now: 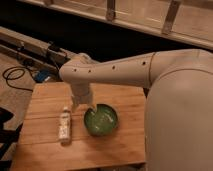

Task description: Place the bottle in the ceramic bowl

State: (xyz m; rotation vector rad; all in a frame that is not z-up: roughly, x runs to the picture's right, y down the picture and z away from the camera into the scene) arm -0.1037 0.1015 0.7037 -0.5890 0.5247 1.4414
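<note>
Small bottle [64, 125] lying flat on the wooden table [120, 145], white cap toward the far edge. Just left of the shiny green ceramic bowl [101, 120], close but not touching. Gripper [81, 103] hanging low over the table, behind the gap between bottle and bowl, near the bowl's far rim. Fingers apart. Big white arm [125, 67] reaching in from the right, covering the table's right side. Black cables [12, 75] on the floor at the left.
</note>
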